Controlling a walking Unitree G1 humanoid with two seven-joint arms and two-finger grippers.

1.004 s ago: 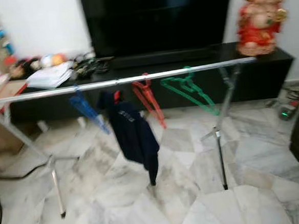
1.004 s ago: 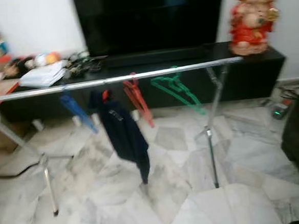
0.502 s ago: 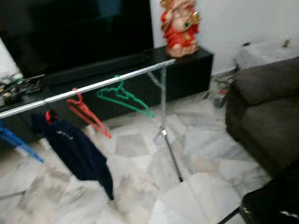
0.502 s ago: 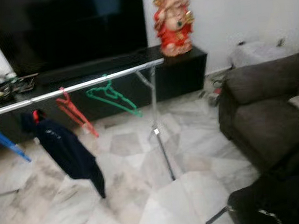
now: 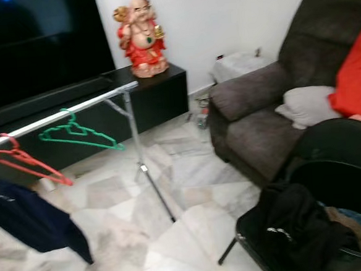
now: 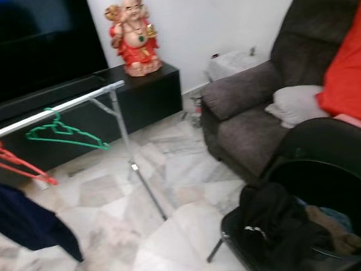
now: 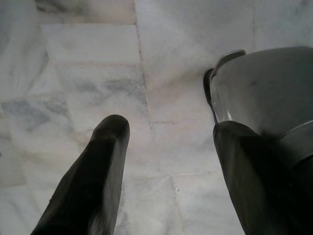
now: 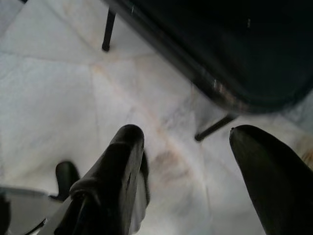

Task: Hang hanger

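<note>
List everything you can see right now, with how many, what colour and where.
Rail: one, silver, left, on a stand.
Hangers: one green, one red, on the rail.
Garment: one, navy, hanging far left.
Figurine: one, red and gold, on the cabinet.
TV cabinet: one, black, by the wall.
Sofa: one, dark grey, right.
Cushions: one pale grey, one red, on the sofa.
Basket: one, black, lower right, holding clothes.
Left pincer: black, open, above marble floor.
Right pincer: black, open, near the basket.
</note>
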